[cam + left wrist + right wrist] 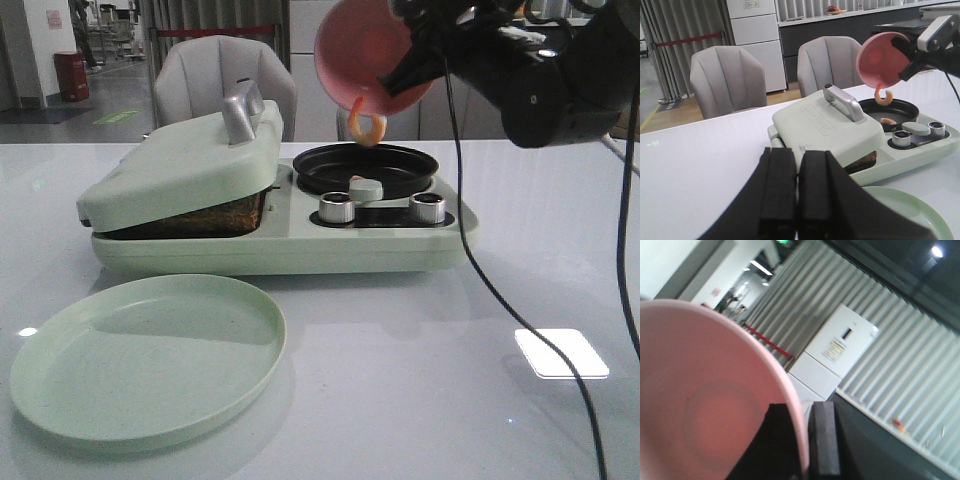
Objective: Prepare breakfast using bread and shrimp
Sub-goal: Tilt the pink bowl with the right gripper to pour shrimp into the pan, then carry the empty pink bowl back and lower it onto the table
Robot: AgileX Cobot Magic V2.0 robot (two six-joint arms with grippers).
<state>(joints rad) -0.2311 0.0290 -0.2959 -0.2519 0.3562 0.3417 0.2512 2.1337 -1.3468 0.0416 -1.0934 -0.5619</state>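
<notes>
R tool (805, 450) is gripping rim of tipped pink bowl (372, 62); curled orange shrimp (366, 124) is dropping toward round black pan (365, 168). Keep bowl centred over pan. L tool (797, 200) is clenched, idle.

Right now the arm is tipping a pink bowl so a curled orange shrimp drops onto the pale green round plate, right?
Not the plate. The front view shows the shrimp falling from the pink bowl toward the round black pan on the green breakfast maker.

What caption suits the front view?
Right gripper tips a pink bowl, dropping a shrimp toward the black pan.
</notes>
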